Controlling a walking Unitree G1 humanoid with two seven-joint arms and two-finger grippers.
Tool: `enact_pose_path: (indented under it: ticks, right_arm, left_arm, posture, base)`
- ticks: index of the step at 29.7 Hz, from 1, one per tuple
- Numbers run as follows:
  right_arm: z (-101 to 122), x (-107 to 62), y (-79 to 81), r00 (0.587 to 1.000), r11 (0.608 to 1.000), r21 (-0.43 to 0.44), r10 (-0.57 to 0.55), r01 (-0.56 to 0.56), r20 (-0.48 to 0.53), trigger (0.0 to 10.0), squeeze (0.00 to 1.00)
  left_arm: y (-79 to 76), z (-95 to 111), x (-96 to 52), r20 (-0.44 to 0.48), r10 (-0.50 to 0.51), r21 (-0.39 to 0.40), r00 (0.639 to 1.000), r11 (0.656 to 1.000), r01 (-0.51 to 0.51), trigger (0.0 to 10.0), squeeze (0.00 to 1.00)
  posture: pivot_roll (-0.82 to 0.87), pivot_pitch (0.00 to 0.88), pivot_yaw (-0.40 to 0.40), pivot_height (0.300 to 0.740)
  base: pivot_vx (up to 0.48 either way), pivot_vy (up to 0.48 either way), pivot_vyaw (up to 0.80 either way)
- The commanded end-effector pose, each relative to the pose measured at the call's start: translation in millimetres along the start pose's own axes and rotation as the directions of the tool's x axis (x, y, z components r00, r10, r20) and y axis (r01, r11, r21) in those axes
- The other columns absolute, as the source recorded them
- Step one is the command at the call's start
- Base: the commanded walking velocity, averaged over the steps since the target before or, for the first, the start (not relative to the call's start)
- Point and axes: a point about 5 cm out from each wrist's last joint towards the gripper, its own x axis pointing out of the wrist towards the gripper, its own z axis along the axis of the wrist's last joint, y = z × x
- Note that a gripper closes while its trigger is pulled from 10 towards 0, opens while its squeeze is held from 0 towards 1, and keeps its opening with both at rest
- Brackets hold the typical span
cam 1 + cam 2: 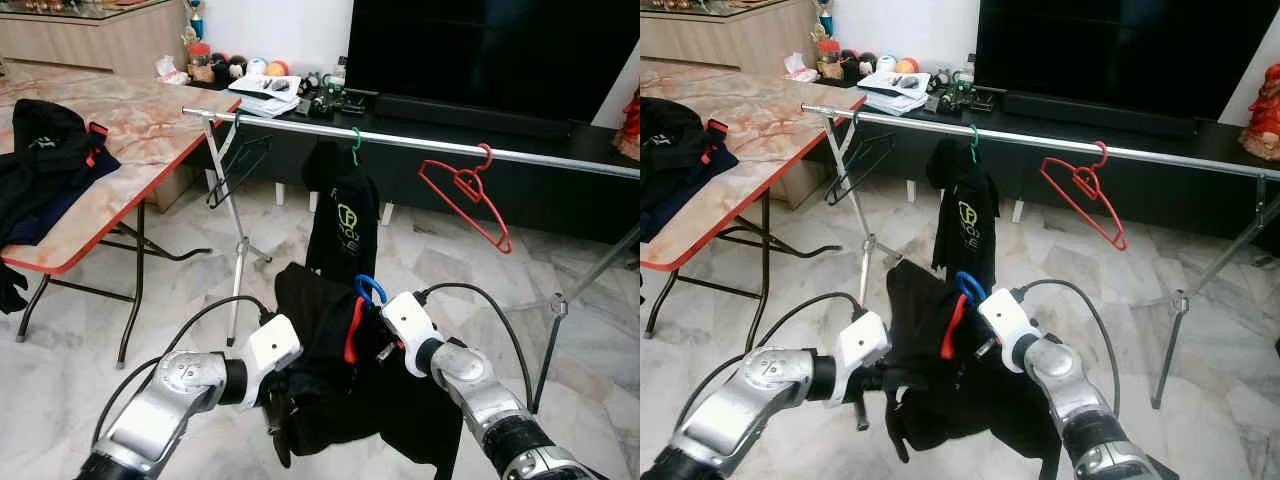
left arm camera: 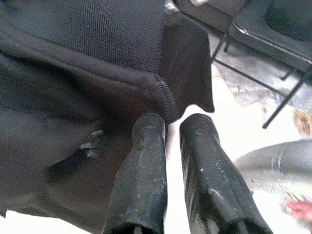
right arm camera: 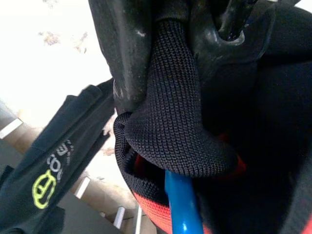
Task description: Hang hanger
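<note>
Closest to us, our right arm holds up a black garment (image 1: 330, 390) dressed on a hanger whose blue hook (image 1: 369, 289) stands above the collar. Our left gripper (image 2: 168, 141) has its two fingers pressed nearly together, holding nothing, with the garment's seamed edge beside them. Our right gripper (image 3: 161, 63) is clamped on a bunched fold of the collar, with the blue hook and a red inner trim just beside the fingers. The garment hangs low, well below the rail, its hem trailing toward the marble floor (image 1: 200, 290).

Beyond it runs the metal rail (image 1: 420, 138) of a clothes stand. On that rail we note an empty black hanger (image 1: 236, 160) near the left end, a black shirt with a yellow logo (image 1: 345, 215) on a green hook, and an empty red hanger (image 1: 465, 195) further right. A folding table (image 1: 120, 140) with dark clothing stands to the left; a television (image 1: 490, 50) sits behind.

We judge the carry step is in hand and hanging is not yet done. The next move calls for raising the hook above the rail and setting it in the free stretch between the logo shirt and the red hanger.
</note>
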Motion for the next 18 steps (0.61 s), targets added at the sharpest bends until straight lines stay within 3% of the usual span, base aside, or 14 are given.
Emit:
enact_pose_path:
  ticks: [1,8,11,14,15,18]
  right_arm:
    - [11,0.8,-6.7,0.999,1.0,0.006,-0.026,0.025,0.043,0.0,0.0]
    - [17,3.0,-7.8,0.997,0.999,0.004,-0.04,0.04,0.069,0.0,0.0]
    - [18,2.7,-6.0,0.997,1.0,-0.014,-0.001,0.003,0.079,0.0,0.0]
    - [13,-1.6,-1.7,0.989,0.988,-0.081,0.138,-0.133,0.059,0.0,0.0]
    - [8,-6.0,1.0,0.974,0.964,-0.151,0.227,-0.221,0.026,0.0,0.0]
    - [5,-9.2,0.6,0.964,0.948,-0.181,0.266,-0.26,0.005,0.0,0.0]
  left_arm:
    - [-5.2,0,1.1,-0.016,-0.028,0.007,0.999,1.0,0.028,10.0,1.0]
    - [-7.6,2,-2.7,-0.043,-0.042,0.036,0.998,0.998,0.043,10.0,1.0]
    - [-0.9,5,-4.7,-0.034,0.008,0.051,0.999,0.999,-0.007,10.0,1.0]
    - [16.3,12,-12.5,-0.003,0.108,0.058,0.994,0.993,-0.107,10.0,1.0]
    - [19.4,13,-16.6,0.001,0.111,0.067,0.994,0.992,-0.11,10.0,1.0]
    - [19.6,14,-18.7,-0.003,0.102,0.076,0.995,0.992,-0.102,10.0,1.0]
  posture:
    - [0.16,0.029,-0.039,0.74]
    - [0.17,0.026,-0.04,0.74]
    - [0.17,0.026,-0.04,0.74]
    - [0.17,0.025,-0.04,0.74]
    - [0.17,0.025,-0.04,0.74]
    - [0.17,0.025,-0.04,0.74]
  base:
    - [0.0,0.0,0.0]
    - [0.0,0.0,0.0]
    - [0.0,0.0,0.0]
    - [0.0,0.0,0.0]
    - [0.0,0.0,0.0]
    - [0.0,0.0,0.0]
